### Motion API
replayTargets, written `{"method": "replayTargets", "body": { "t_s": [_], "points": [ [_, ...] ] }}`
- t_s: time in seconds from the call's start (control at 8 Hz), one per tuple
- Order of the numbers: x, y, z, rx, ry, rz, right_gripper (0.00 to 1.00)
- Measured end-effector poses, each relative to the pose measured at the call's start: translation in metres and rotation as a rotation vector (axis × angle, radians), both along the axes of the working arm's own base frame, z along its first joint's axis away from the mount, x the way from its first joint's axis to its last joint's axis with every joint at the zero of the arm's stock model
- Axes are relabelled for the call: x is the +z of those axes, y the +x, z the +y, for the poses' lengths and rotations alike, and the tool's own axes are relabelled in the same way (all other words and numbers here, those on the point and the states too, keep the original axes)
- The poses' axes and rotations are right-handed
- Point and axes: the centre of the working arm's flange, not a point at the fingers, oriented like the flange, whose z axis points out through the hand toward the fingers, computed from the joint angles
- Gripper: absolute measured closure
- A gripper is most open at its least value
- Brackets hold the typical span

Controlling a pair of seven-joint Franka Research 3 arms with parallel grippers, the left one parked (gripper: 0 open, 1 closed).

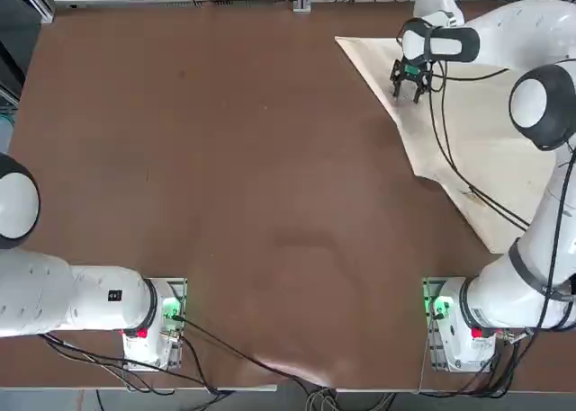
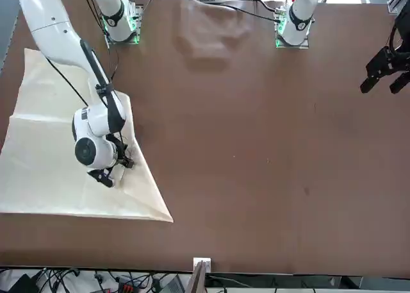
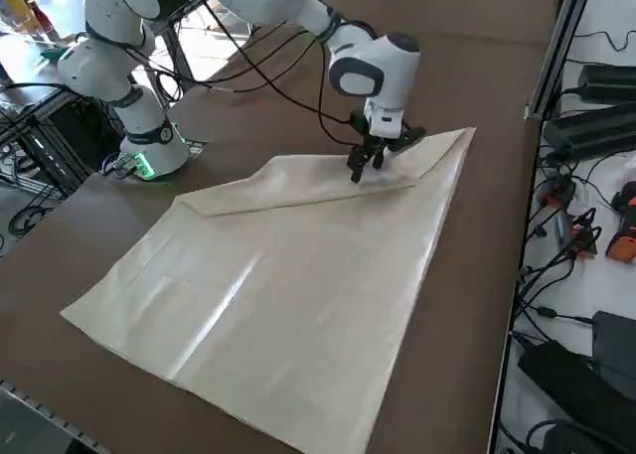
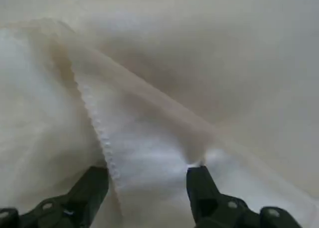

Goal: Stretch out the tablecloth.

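The cream tablecloth (image 1: 486, 150) lies on the right part of the brown table, with one side folded back over itself as a long flap (image 3: 298, 191). My right gripper (image 1: 408, 92) is low over the cloth near its far corner, at the flap's end (image 3: 363, 168). In the front view the gripper (image 2: 110, 176) touches down on the cloth (image 2: 45, 165) close to its slanted edge. In the wrist view the two fingers (image 4: 92, 188) stand open, and the flap's stitched hem (image 4: 107, 143) runs between them. Nothing is gripped.
Bare brown table (image 1: 225, 159) stretches to the left of the cloth. The arm's black cables (image 1: 445, 150) hang over the cloth. A metal rail (image 3: 556, 37) and loose power bricks and cables lie beyond the table's right edge.
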Motion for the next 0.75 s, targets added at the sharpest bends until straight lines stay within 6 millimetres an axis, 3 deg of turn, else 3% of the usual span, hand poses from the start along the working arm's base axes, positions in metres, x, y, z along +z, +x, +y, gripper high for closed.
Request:
{"method": "replayTargets", "body": {
  "t_s": [0.75],
  "points": [
    [-0.006, 0.002, -0.014, -0.016, -0.022, 0.005, 0.08]
  ]
}}
